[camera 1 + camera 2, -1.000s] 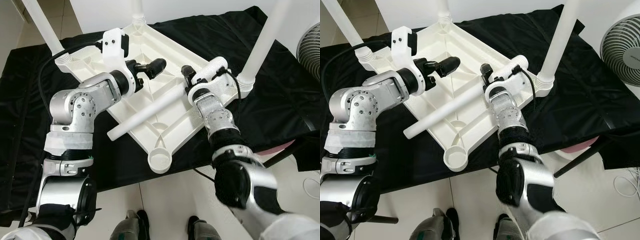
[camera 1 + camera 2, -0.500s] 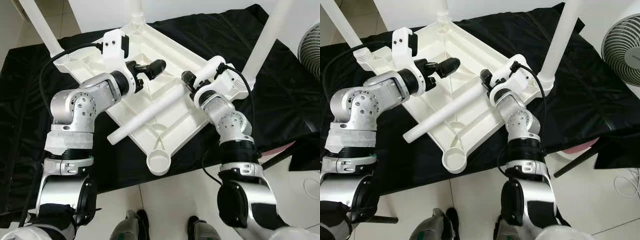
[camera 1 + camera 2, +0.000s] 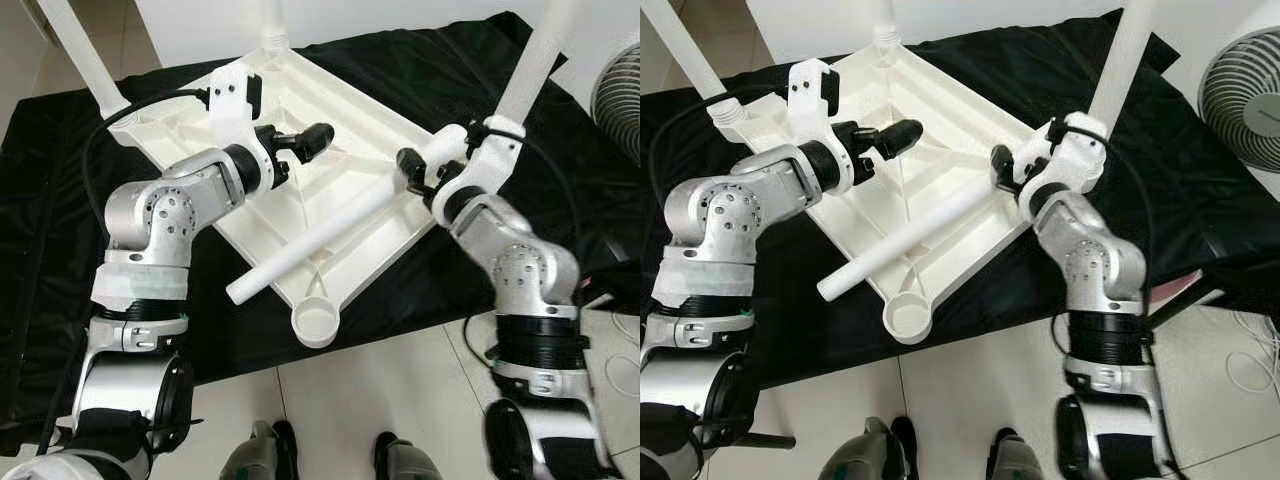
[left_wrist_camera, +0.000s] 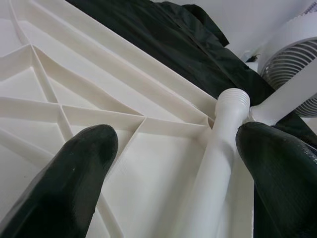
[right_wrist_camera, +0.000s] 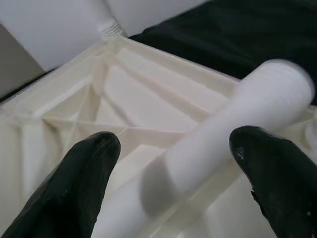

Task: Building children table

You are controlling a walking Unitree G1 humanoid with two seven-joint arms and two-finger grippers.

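**Upturned table on black cloth, one leg loose between the grippers**

Surface: a black cloth (image 3: 60,250) spread over a low platform, pale tiled floor (image 3: 340,400) in front of it. A fan (image 3: 1245,100) stands at the robot's right, off the cloth. White wall behind.

The white plastic tabletop (image 3: 330,110) lies upside down on the cloth, ribbed underside facing up, turned diagonally. Three legs already stand upright in their corner sockets: one at the far left (image 3: 85,55), one at the far corner (image 3: 272,20), one at the right (image 3: 530,60). The near corner socket (image 3: 315,322) is empty and lies just inside the cloth's front edge.

The loose leg (image 3: 320,235) lies slantwise across the underside, its lower end (image 3: 240,290) poking past the tabletop's left edge, its upper end toward the right gripper.

Right gripper (image 3: 412,172): at the upper end of the loose leg. In the right wrist view its fingers (image 5: 74,183) stand wide apart with the leg's shaft between them; no contact visible on either side, so not gripping.

Left gripper (image 3: 305,140): hovers above the middle of the underside, pointing toward the right. In the left wrist view its fingers (image 4: 69,188) are spread wide, holding nothing; the threaded tip (image 4: 230,106) of the leg shows beyond them, close to one finger.
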